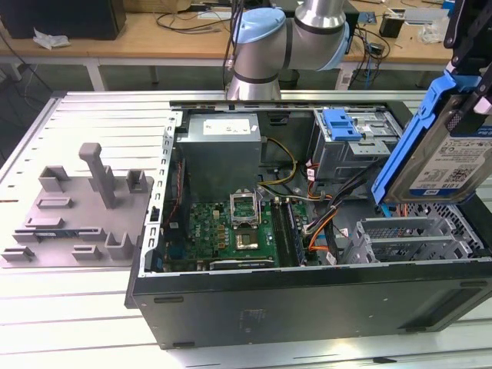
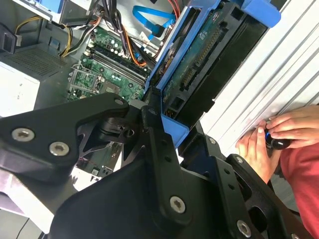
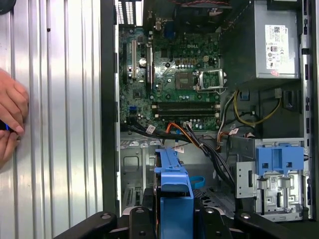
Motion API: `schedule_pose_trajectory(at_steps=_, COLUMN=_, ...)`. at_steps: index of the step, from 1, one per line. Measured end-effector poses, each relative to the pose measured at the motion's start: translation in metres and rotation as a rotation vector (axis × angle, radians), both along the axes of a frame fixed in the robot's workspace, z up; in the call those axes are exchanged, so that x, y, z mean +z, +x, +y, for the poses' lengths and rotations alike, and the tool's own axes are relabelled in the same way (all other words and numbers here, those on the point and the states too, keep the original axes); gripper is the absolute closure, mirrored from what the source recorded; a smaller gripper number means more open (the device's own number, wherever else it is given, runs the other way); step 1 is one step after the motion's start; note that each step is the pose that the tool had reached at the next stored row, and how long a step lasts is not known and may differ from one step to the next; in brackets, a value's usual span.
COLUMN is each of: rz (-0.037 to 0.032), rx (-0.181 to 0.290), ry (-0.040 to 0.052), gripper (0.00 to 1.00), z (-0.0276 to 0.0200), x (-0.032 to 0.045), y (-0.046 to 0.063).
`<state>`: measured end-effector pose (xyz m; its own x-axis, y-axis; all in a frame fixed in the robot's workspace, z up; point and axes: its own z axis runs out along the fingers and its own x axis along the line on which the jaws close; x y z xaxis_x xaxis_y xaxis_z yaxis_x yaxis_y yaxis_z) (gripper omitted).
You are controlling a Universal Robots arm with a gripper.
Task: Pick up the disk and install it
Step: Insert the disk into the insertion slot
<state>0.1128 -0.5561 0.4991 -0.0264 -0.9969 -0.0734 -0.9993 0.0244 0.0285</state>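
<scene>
The disk [image 1: 450,165] is a flat silver drive with a white-and-blue label, set in a blue plastic bracket [image 1: 411,142]. It hangs tilted in the air over the end of the open case [image 1: 307,296] at the exterior view's right. The tool [image 2: 175,130] is clamped on it, black fingers [image 2: 154,139] pressed against the bracket's sides. In the exterior view the picture edge cuts off part of the disk. In the first wrist view it shows edge-on, its near end behind the tool. A person's hand [image 2: 294,127] over the tabletop [image 1: 69,323] holds something small and dark, hard to make out.
</scene>
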Motion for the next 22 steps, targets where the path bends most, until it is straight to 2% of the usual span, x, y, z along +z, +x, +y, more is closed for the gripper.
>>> schedule_pose_trajectory(at_steps=22, rz=-0.0054, rx=0.0, ry=0.0, gripper=0.63, z=-0.0011, x=-0.0078, y=-0.0011)
